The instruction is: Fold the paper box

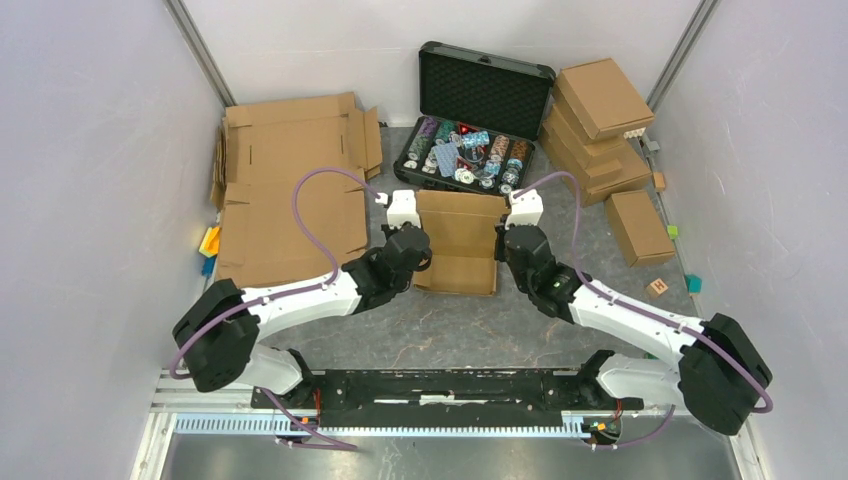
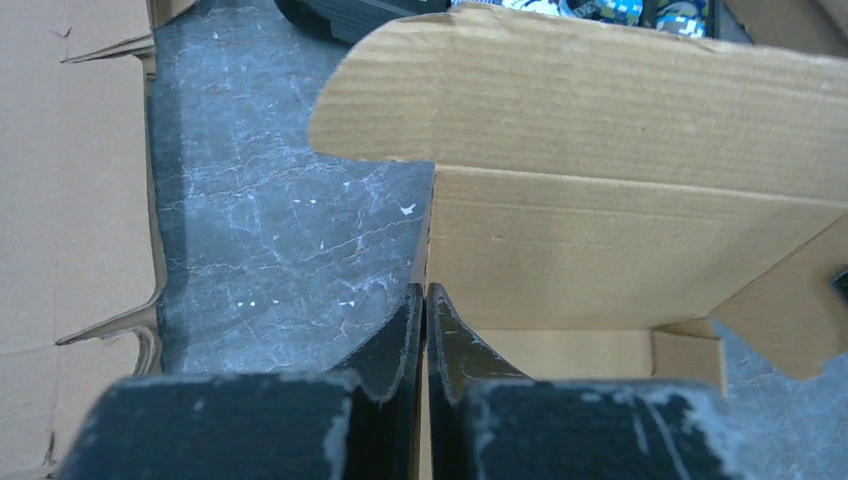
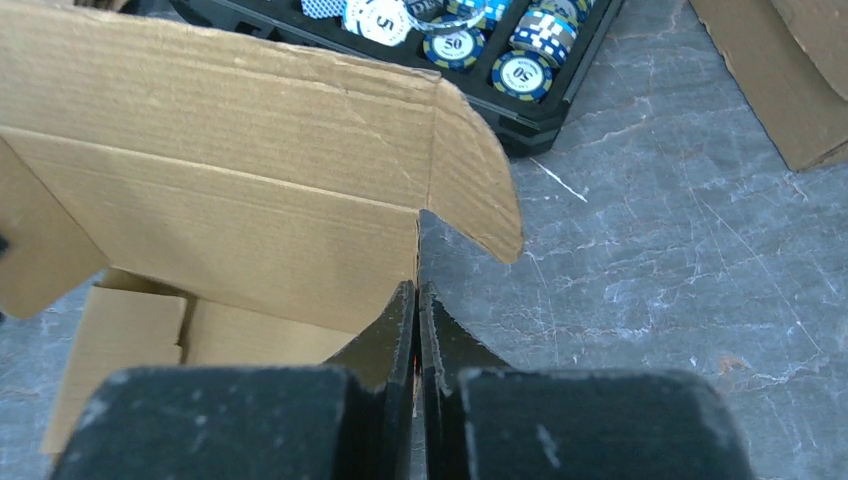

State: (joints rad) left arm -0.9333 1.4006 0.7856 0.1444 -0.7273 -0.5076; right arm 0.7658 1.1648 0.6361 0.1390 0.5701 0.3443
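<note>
My left gripper (image 2: 427, 300) sat nearest the lens, pinched thin on the left side flap of the lid (image 2: 600, 240), with a sliver of cardboard showing between the jaws. My right gripper (image 3: 417, 298) was clamped just as narrow on the opposite flap. The box lay mid-table between my two wrists, just in front of the open case (image 1: 485, 90) of chips (image 3: 525, 70) and apart from the big sheets (image 1: 285, 190) on the left. Its floor was flat on the table (image 3: 650, 240). The far panel stood up towards the case, its rounded ears hanging out past each corner.

I judged this to be the lid step, late in the fold. The next move called for both wrists to draw the box towards me by the lid's side flaps. The box looked light, so an uneven pull could have twisted it.
</note>
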